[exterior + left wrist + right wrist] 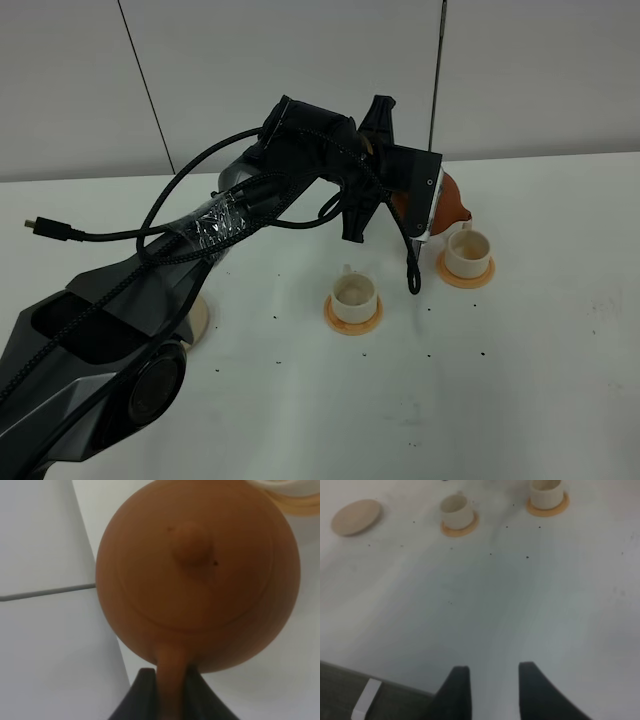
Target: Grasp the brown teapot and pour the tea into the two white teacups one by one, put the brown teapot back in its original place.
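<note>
The brown teapot (pixel 455 200) hangs tilted in the air, its spout just over the right one of the two white teacups (pixel 467 252). My left gripper (pixel 169 677) is shut on the teapot's handle, and the knobbed lid (pixel 192 545) faces the left wrist camera. The other teacup (pixel 353 293) stands on its orange coaster in the middle of the table. The beige saucer (pixel 356 517) lies bare to the left, half hidden behind my left arm in the high view. My right gripper (pixel 492 690) hovers open and empty near the table's front edge, well away from both cups.
A black cable (pixel 60 231) with a loose plug trails over the table at the left. The left arm (pixel 230 220) stretches across the table from lower left to the right cup. The table's front edge (pixel 375 682) shows below the right gripper.
</note>
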`<state>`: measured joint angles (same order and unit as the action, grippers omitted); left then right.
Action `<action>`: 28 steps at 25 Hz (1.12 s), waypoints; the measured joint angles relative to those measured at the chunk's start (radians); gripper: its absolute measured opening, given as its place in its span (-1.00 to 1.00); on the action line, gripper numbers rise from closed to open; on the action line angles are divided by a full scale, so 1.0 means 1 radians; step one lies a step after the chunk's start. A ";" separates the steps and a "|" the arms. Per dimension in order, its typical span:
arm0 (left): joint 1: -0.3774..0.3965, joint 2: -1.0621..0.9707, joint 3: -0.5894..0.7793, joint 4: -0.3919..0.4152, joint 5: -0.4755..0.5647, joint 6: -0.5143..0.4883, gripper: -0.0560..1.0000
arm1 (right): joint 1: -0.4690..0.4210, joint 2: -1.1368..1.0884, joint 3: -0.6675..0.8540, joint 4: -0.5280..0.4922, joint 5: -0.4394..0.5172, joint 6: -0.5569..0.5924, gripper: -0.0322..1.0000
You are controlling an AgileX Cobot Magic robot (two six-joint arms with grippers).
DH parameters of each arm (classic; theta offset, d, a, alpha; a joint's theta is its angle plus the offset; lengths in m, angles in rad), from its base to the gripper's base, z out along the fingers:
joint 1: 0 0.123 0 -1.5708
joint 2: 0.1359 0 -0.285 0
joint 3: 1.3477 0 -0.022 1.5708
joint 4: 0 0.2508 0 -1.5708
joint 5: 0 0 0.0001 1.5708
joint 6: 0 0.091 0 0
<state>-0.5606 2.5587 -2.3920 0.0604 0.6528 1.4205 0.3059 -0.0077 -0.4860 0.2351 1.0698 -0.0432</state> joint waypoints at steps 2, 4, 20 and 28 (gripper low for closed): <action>0.000 0.000 0.000 0.000 -0.001 0.010 -0.57 | 0.000 0.000 0.000 0.000 0.000 0.000 -0.48; 0.000 0.000 0.000 0.000 -0.007 0.021 -0.57 | 0.000 0.000 0.000 0.000 0.000 0.000 -0.48; -0.022 0.000 -0.010 0.040 -0.042 0.056 -0.57 | 0.000 0.000 0.000 -0.012 0.000 0.000 -0.48; -0.022 -0.002 -0.010 0.049 -0.040 0.058 -0.57 | 0.000 0.000 0.000 -0.015 0.000 0.000 -0.48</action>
<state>-0.5829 2.5565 -2.4016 0.1092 0.6125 1.4784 0.3059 -0.0077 -0.4860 0.2200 1.0698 -0.0432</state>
